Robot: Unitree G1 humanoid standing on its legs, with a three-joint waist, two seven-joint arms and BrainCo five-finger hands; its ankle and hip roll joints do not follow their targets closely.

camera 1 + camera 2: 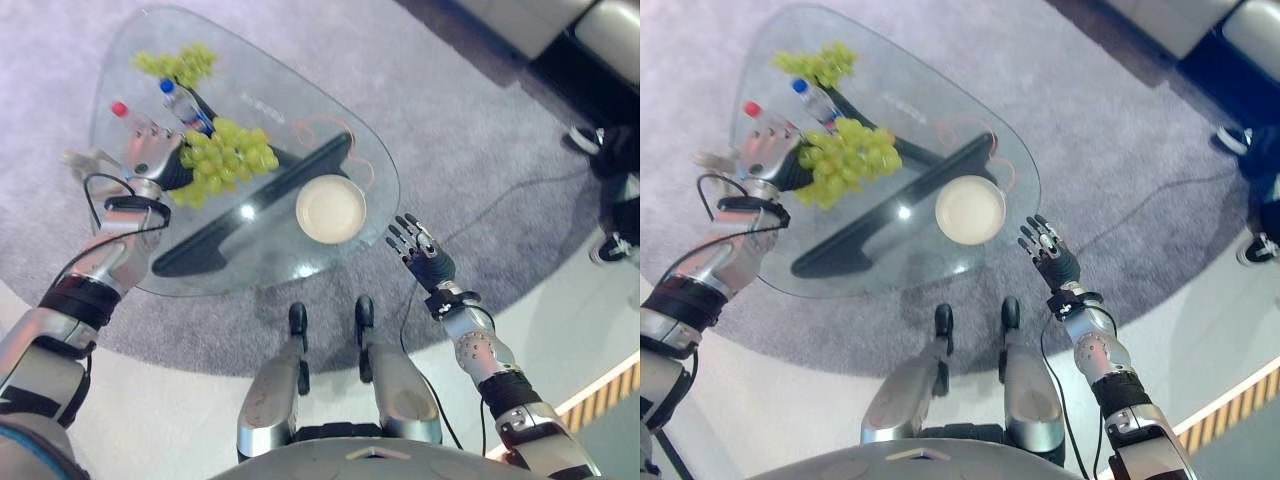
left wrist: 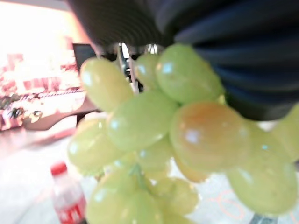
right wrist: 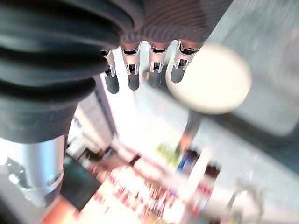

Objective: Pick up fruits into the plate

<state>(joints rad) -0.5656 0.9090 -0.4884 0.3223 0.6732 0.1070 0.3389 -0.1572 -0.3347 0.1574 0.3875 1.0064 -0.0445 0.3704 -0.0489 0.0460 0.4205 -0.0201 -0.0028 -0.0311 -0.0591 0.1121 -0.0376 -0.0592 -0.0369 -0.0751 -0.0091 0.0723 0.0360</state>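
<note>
One glass table (image 1: 330, 95) carries everything. Left hand (image 1: 150, 152), fingers clenched round a green grape bunch (image 1: 222, 155), holds it lifted at nine o'clock of the cream plate (image 1: 331, 209), ready for carrying across. Right hand (image 1: 420, 250) is moving at four o'clock, fingers released.

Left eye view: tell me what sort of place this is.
Probably a lounge or showroom rather than a workshop. A rounded glass coffee table stands on a grey carpet, set with a cream plate and green grapes. A person's shoes show at the carpet's edge.
</note>
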